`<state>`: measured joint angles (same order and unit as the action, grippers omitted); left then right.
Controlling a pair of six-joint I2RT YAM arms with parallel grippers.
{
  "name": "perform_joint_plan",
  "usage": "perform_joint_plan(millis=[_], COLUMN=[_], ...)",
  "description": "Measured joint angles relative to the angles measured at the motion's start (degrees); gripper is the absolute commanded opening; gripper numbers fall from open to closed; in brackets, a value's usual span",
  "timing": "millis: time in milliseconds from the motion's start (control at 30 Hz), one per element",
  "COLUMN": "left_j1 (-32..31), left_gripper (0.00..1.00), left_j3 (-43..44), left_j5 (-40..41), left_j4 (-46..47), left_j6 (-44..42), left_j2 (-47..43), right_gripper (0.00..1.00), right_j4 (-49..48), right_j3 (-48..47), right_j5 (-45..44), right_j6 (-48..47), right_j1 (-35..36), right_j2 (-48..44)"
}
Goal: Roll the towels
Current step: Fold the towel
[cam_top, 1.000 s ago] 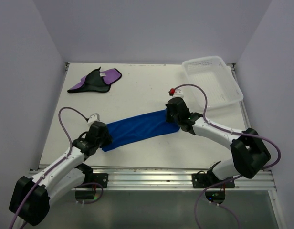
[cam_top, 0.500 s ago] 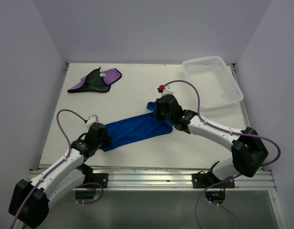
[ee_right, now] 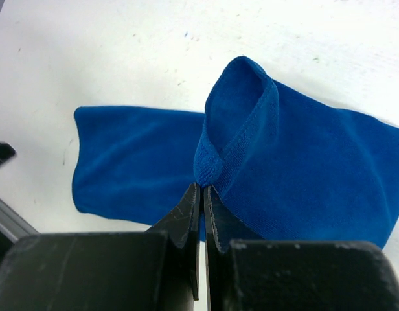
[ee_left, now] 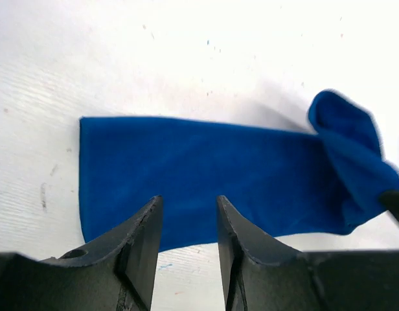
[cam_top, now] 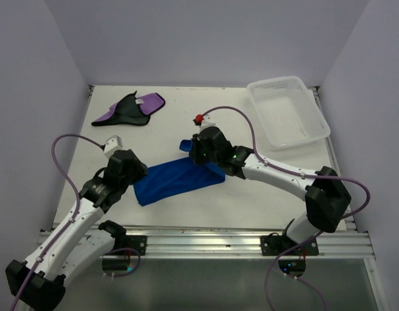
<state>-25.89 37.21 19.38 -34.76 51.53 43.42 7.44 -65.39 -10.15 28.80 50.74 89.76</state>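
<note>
At the far-left corner of the desk [cam_top: 206, 110] lies the purple towel [cam_top: 130, 109], crumpled, with its black side partly up and a small white tag showing — well apart from both arms.

Nearer, left of centre, the left end effector [ee_left: 188, 207] hovers over the left part of the blue towel [cam_top: 170, 183]. Its fingers stand apart with nothing between them; the wrist view shows the cloth's near edge and a bit of bare desk through the gap.

The blue towel lies as a long strip across the middle of the desk, slanting from near left to farther right, and its left part is flat. Its right end is turned up and over toward the left — the right end effector [ee_right: 203, 189] has its fingers pressed together on the hemmed edge of that fold and holds it above the flat part of the strip. The pinched cloth forms an open loop just past the fingertips.

At the back-right corner sits the white mesh basket [cam_top: 275, 82], set at an angle to the desk's edges and well apart from the blue towel.
</note>
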Motion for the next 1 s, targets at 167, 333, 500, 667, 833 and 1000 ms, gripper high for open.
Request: perform_joint_plan(millis=[167, 333, 500, 667, 833, 1000], left_j1=[0.0, 0.0, 0.0, 0.0, 0.0, 0.0], left_gripper=[0.42, 0.42, 0.42, 0.42, 0.43, 0.43], left_j3=[7.0, 10.3, 10.8, 10.9, 10.9, 11.5], left_j5=[4.4, 9.0, 12.5, 14.5, 15.6, 16.4], left_j4=[-5.3, -8.7, -10.6, -11.3, -12.0, -13.0], left_j6=[0.1, 0.0, -0.3, -1.1, -1.6, -1.8], left_j2=[-1.9, -3.9, -6.5, -8.7, -8.7, -8.9], right_gripper=[0.0, 0.0, 0.0, 0.0, 0.0, 0.0], right_j4=[0.5, 0.9, 1.4, 2.3, 2.4, 2.5], right_j3=[-2.2, -5.6, -10.3, -15.5, -19.7, -22.6], right_j5=[1.0, 2.1, 2.7, 3.5, 3.9, 4.7], right_j6=[-0.1, -0.2, -0.4, -0.8, -1.0, -1.0], right_j1=[2.6, 4.8, 6.3, 7.1, 7.9, 9.0], right_j2=[2.6, 6.1, 9.8, 12.4, 14.3, 17.0])
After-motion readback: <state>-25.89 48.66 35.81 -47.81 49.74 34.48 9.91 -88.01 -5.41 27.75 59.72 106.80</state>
